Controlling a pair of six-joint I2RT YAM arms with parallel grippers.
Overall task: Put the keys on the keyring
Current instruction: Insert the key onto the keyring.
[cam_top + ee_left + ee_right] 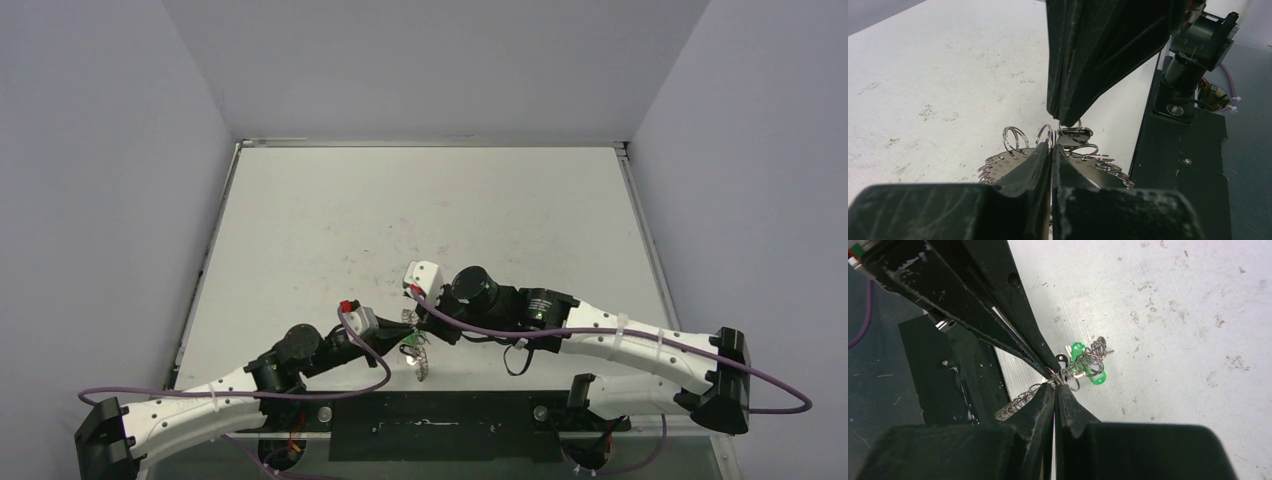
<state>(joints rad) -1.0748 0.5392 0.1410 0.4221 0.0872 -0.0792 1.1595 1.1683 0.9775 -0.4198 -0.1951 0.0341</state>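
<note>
The keyring [421, 364] hangs just above the table's near edge, a flat metal hoop [1007, 161] whose rim carries many small wire loops. My left gripper [1052, 146] is shut on that rim. My right gripper [1055, 386] comes in from the other side, tip to tip with the left, and is shut on a small split ring [1071, 131] with a dark key head [1082, 134] on it. A green-headed key [1096, 379] and a black-headed key [1062, 359] dangle among the loops just past my right fingertips. In the top view both grippers, left [404, 336] and right [424, 326], meet over the ring.
A black mounting plate [430, 425] runs along the near edge right beside the ring. Purple cables [480, 330] loop over both arms. The scuffed white table [420, 210] is walled by grey panels at the back and sides.
</note>
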